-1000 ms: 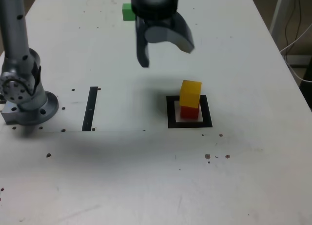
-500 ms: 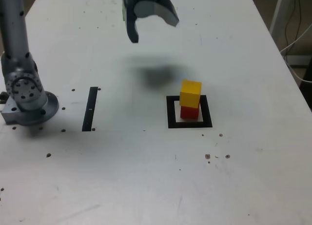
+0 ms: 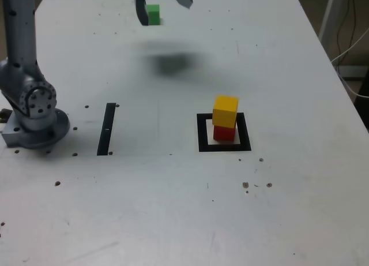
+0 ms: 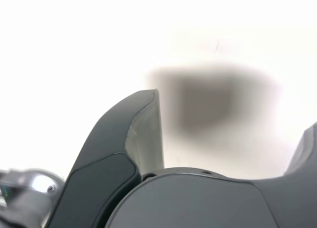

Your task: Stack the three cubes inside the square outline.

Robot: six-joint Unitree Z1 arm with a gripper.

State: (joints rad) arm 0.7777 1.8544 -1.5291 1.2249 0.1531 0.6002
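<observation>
Green cube (image 3: 153, 14): beside gripper (image 3: 166, 15) in exterior view, unstacked. Gripper: jaws wide, empty. Yellow cube (image 3: 225, 111) atop red cube (image 3: 224, 133), inside square outline (image 3: 244, 132), nearer exterior view's bottom than gripper. Judged remaining: green onto yellow.

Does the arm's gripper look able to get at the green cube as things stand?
Probably yes: the gripper is open and empty, hovering near the green cube, and nothing visible blocks the way.
</observation>
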